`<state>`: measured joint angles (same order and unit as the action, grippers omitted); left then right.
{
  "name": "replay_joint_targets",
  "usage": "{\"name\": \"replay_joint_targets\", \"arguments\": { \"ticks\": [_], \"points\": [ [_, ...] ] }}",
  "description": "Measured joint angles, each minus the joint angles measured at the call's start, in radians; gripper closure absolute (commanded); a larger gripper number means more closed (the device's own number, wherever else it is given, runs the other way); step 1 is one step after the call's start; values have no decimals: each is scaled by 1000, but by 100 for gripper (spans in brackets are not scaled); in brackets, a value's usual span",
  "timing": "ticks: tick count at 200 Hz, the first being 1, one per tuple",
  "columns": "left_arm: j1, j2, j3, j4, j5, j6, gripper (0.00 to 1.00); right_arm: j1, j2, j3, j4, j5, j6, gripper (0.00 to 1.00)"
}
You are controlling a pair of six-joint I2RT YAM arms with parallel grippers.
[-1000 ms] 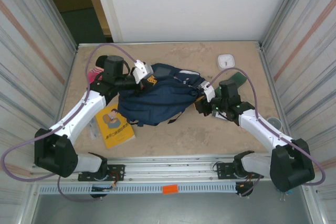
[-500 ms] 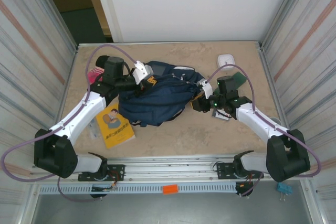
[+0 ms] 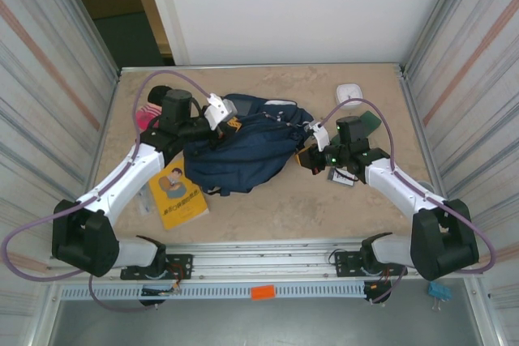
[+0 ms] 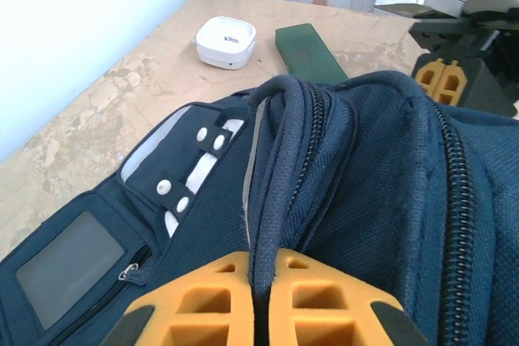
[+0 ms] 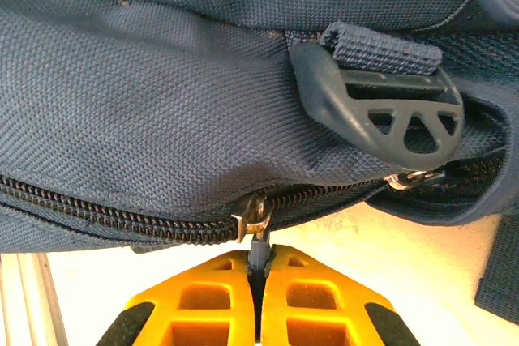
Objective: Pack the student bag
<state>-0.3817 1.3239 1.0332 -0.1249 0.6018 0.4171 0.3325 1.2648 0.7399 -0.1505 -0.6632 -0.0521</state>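
Your left pincer (image 4: 261, 279) is clamped on a fabric fold (image 4: 272, 160) of the student bag (image 3: 243, 151) lying in the middle of the tabletop (image 3: 284, 208), while your right pincer (image 5: 258, 273) pinches a zipper pull (image 5: 258, 237), its tab mostly hidden between the yellow fingers (image 5: 203, 297).

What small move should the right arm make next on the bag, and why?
Probably draw the zipper pull along its track: the right tool is shut on it, the zipper teeth look meshed, and the left tool clamps a fabric fold of the student bag, bracing it.
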Motion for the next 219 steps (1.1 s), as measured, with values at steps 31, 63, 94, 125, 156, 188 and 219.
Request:
{"name": "replay_joint_targets", "arguments": {
  "ticks": [31, 63, 94, 125, 156, 188, 219],
  "points": [
    [-40, 0, 0, 29, -102, -53, 100, 49, -13, 1, -6, 28, 23, 100],
    [-93, 0, 0, 64, -218, -78, 100, 118, -28, 3, -21, 73, 45, 100],
    [-98, 6, 0, 83, -234, -86, 100, 125, -31, 3, -19, 87, 68, 96],
    [-98, 6, -1, 100, -229, -85, 100, 76, -29, -8, 30, 19, 120, 92],
    [-98, 5, -2, 108, -225, -85, 100, 47, -1, -11, 81, -50, 162, 88],
    [-98, -2, -11, 109, -210, -84, 100, 42, 32, -11, 117, -106, 190, 81],
    [-98, -6, -18, 108, -187, -82, 100, 19, 59, -10, 151, -145, 213, 78]
  ]
}}
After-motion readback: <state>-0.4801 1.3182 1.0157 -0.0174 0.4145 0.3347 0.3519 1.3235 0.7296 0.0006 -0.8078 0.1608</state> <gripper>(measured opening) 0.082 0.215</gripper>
